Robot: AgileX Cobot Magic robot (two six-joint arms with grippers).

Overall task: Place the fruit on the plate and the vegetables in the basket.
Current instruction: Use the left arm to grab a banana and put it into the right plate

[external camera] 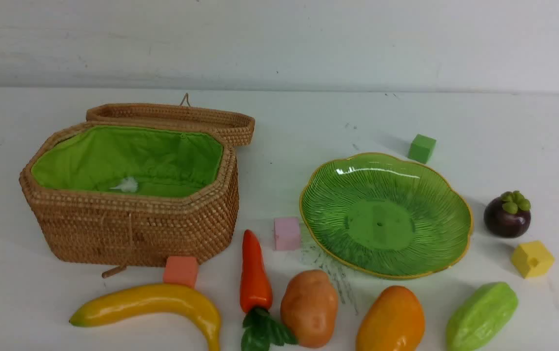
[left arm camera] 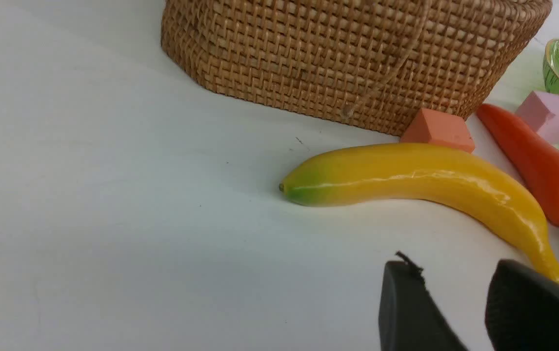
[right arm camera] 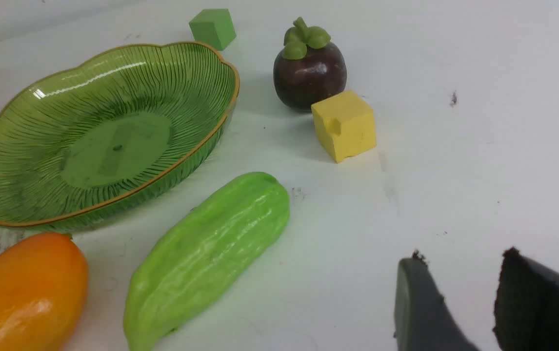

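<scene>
Left pincer [left arm camera: 450, 265]: released, jaws apart, only table between them. Near it, the long curved yellow toy banana [left arm camera: 421, 170], its stem end closest; beyond, an orange-red foam cube [left arm camera: 438, 129], then the large tan woven wicker basket [external camera: 138, 234]. The slim red-orange toy carrot [external camera: 255, 273] with dark green leaves lies farther from this pincer than the banana's stem.

Right pincer [right arm camera: 460, 261]: also released, jaws apart. Near it, a light green oblong toy gourd [right arm camera: 211, 248]; farther off, a yellow foam cube [right arm camera: 345, 126], then the round dark purple toy mangosteen [right arm camera: 309, 78]. Well apart from this pincer: the orange-yellow toy mango [right arm camera: 26, 292] and the wide green glass plate [right arm camera: 116, 151], gold-rimmed.

Both pincers show only in their wrist views. Front view alone gives the rounded tan-orange toy potato [external camera: 309, 309] beside the carrot, the wicker lid [external camera: 235, 129], and a white tuft [external camera: 127, 184] inside the basket's green lining [external camera: 138, 151]. All fruit and vegetables lie on the white table [external camera: 289, 185], outside plate and basket.
</scene>
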